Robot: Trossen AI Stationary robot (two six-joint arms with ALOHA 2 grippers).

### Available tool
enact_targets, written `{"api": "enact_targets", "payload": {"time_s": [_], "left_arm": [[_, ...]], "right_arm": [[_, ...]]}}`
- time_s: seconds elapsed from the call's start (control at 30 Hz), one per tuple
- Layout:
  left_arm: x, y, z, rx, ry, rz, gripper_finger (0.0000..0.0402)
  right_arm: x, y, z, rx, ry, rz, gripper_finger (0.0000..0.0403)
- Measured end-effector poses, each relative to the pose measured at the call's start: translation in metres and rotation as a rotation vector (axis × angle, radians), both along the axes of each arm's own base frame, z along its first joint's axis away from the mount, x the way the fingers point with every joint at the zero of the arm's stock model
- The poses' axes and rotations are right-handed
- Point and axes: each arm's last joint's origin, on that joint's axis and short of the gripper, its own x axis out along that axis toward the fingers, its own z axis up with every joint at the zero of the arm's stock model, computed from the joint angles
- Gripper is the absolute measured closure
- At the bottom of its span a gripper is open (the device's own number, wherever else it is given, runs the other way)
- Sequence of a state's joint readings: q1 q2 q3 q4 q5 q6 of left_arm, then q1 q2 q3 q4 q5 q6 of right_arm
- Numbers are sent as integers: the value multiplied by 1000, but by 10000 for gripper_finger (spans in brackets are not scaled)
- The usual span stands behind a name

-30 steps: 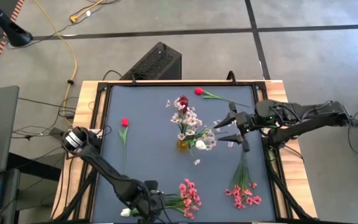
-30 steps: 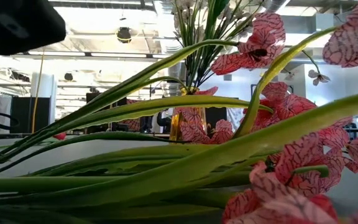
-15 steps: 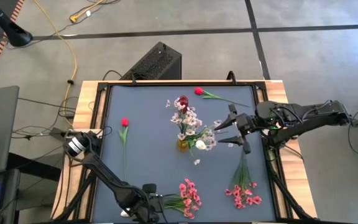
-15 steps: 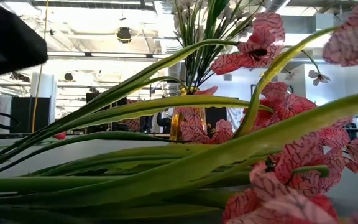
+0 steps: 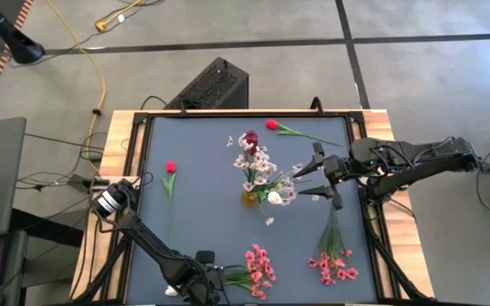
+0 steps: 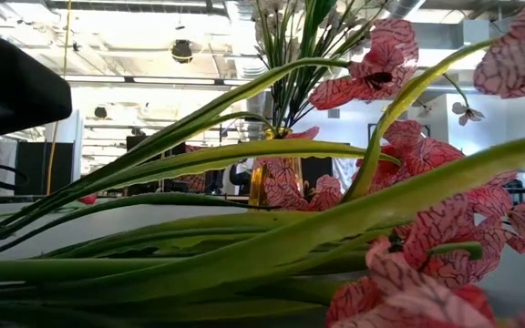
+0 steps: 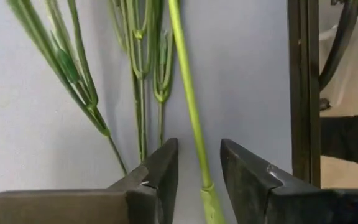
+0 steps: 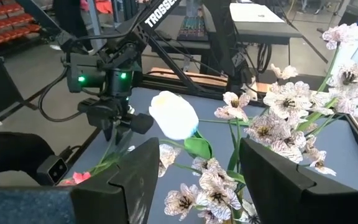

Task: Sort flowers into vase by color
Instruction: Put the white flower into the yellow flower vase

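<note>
The flowers lie scattered over my dark surface [image 5: 202, 212], and I count them by kind. There are two bright pink sprays near the front edge — one [image 5: 259, 269] beside my left pincer, the other [image 5: 333, 262] further toward my right side, its green stems fanning up toward the middle. There are two red buds on thin stems: one [image 5: 171, 167] on my left half of the surface, lying alone, and one [image 5: 272, 125] near the far edge. A bunch of pale pink-white blossoms [image 5: 258, 166] with dark veining stands upright in one small amber vase [image 5: 251, 197] at the centre, and a dark red bloom [image 5: 250, 138] shows at the top of that bunch. One white bud [image 8: 174, 114] sits just in front of my right pincer, among the pale blossoms; a few loose pale petals lie around the vase.

My left pincer [image 7: 199, 177] is down at the front edge of the surface, its fingers partly apart with a single green stem [image 7: 188, 93] running between them — the fingers stand either side of it, not visibly pressing. More thin stems lie just beside it.

My right pincer [image 5: 320, 177] hovers just beside the vase bunch on its right, jaws wide and holding nothing.
</note>
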State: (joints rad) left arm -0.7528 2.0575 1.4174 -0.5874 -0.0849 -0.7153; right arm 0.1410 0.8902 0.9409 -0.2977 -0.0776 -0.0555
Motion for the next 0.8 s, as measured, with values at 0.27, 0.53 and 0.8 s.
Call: {"api": "enact_targets", "payload": {"time_s": [0.27, 0.53, 0.8], "left_arm": [[2, 3, 0, 14, 7, -61, 393], [0, 25, 23, 32, 66, -53, 400], [-24, 51, 111, -125, -50, -31, 401]], "right_arm": [[0, 0, 0, 0, 0, 0, 155], [0, 0, 0, 3, 1, -1, 155], [0, 0, 0, 22, 4, -4, 155]]}}
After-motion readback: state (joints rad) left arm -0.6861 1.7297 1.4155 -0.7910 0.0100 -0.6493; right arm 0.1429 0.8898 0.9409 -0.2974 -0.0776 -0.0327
